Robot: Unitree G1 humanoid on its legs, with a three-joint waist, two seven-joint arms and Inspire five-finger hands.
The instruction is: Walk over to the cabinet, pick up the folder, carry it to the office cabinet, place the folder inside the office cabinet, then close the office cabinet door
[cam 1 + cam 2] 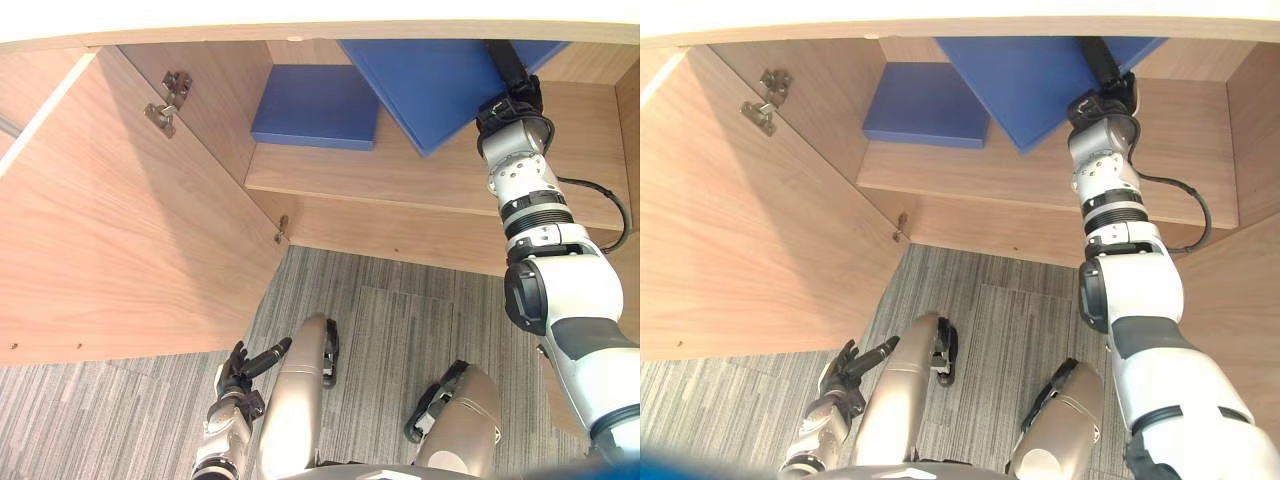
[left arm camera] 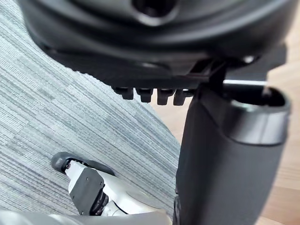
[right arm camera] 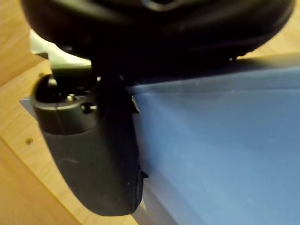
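A large blue folder (image 1: 430, 80) hangs tilted inside the open wooden office cabinet, one corner pointing down over the shelf (image 1: 400, 190). My right hand (image 1: 510, 85) reaches in from the right and is shut on the folder's right part. In the right wrist view the thumb (image 3: 93, 150) lies across the blue folder (image 3: 220, 140). My left hand (image 1: 240, 375) hangs low at my side over the carpet, fingers relaxed and holding nothing.
A second blue folder (image 1: 315, 105) lies flat on the shelf at the left, partly under the held one. The cabinet door (image 1: 120, 230) stands swung wide open on the left, its hinge (image 1: 165, 105) showing. Grey striped carpet (image 1: 400, 310) lies before the cabinet.
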